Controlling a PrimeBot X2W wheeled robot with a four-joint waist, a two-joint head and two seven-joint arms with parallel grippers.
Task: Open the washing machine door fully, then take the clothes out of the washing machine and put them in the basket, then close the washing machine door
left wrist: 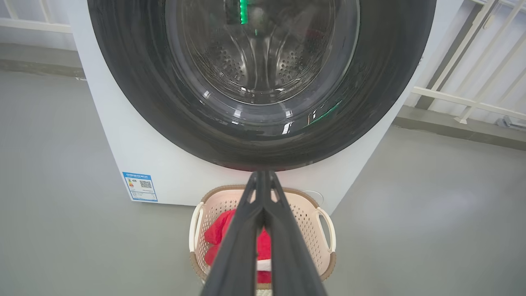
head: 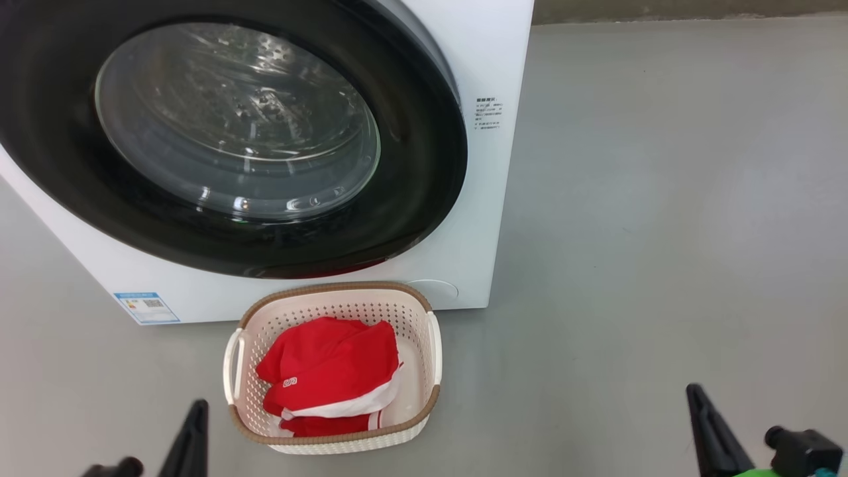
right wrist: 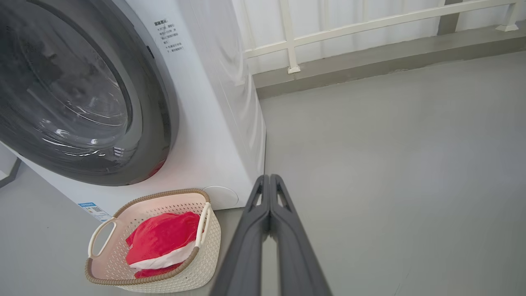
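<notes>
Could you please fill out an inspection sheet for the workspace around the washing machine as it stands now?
Surface: smooth grey floor.
Job's things: washing machine door looks shut against the white washing machine; red clothes lie in the basket, which stands on the floor just in front of the machine.
Clutter: nothing seen.
Grippers: left gripper and right gripper both shut, holding nothing, apart from the basket.
Cables: nothing seen.
Surroundings: white railing beyond the machine; blue sticker on the machine's lower front.
</notes>
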